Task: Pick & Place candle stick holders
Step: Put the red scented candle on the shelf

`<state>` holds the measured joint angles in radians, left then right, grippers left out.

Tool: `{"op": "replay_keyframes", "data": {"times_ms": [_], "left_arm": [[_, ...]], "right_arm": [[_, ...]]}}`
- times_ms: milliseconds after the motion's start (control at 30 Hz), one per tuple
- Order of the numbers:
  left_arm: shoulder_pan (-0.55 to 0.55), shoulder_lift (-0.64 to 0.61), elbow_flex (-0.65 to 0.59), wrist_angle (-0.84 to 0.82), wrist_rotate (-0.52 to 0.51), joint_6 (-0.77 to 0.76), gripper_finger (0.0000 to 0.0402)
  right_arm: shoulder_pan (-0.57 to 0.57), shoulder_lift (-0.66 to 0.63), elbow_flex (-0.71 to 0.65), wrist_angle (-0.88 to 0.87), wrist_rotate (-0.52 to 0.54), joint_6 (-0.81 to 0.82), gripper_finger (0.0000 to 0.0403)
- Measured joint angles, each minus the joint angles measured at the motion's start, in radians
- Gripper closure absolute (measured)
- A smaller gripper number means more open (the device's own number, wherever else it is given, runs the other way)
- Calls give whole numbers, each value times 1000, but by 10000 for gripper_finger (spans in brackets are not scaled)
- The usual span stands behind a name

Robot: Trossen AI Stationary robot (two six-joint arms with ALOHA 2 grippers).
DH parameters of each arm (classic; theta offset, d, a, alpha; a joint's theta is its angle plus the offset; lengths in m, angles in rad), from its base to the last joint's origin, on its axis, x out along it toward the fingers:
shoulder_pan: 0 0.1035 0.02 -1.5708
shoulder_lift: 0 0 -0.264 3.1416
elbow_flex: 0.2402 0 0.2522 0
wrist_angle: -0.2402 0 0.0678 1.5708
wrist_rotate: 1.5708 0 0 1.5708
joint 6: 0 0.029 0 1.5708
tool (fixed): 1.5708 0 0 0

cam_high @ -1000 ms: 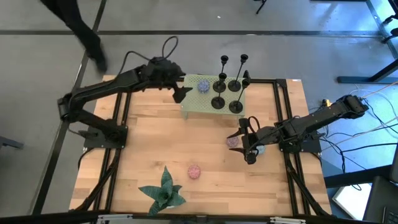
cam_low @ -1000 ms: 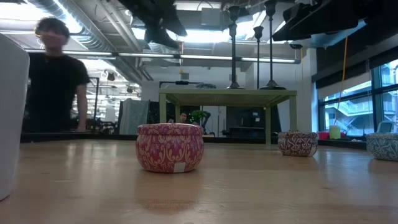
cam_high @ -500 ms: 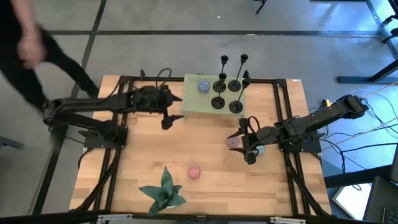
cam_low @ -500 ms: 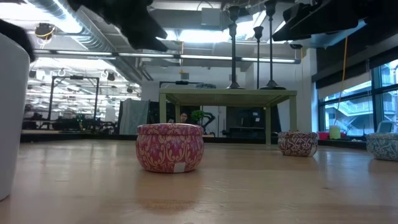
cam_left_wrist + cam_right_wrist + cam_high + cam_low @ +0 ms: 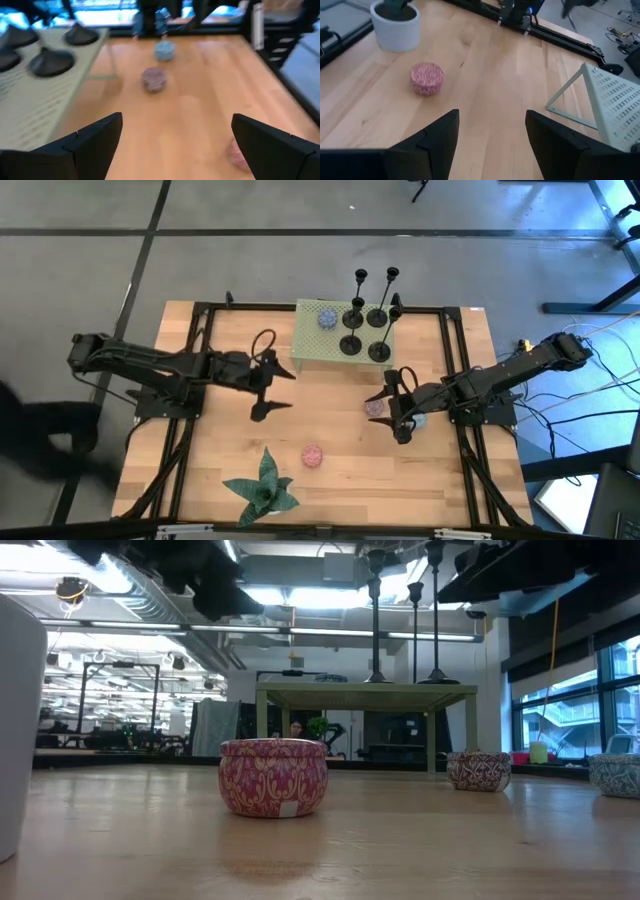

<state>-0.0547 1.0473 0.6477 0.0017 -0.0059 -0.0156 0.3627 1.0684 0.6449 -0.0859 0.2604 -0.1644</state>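
Pulling back from the candle stick holders (image 5: 365, 320), the left gripper (image 5: 270, 388) is hanging wide open and empty over bare wood, leaving them standing on the green perforated stand (image 5: 310, 340), looking top-heavy, rigid and best pinched at the stem, while the right gripper (image 5: 395, 408) is waiting half-open, holding nothing.

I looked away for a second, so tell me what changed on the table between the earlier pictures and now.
The left arm's open tool pulled back from beside the pale green perforated stand toward the table's middle, empty. The person walking past behind the table has gone from the low view. Unchanged: the black disc-based candle stick holders on the stand, the right tool hovering open, the pink patterned tin and the green leafy plant.
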Motion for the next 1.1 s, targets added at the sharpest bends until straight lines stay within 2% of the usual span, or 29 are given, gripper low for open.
{"op": "replay_keyframes", "data": {"times_ms": [267, 500, 667, 1100], "left_arm": [[-135, 0, -38, 70, 0, -8, 29], [-197, 0, -54, 88, -48, -39, 29], [-215, 20, -55, 93, -76, -117, 29], [-266, 149, -55, 131, -85, -299, 29]], "right_arm": [[0, 0, 0, 59, -3, 184, 171], [1, 0, 0, 263, -2, 50, 171], [0, 0, 0, 394, 30, -48, 171], [-1, 0, 0, 426, 90, -50, 171]]}}
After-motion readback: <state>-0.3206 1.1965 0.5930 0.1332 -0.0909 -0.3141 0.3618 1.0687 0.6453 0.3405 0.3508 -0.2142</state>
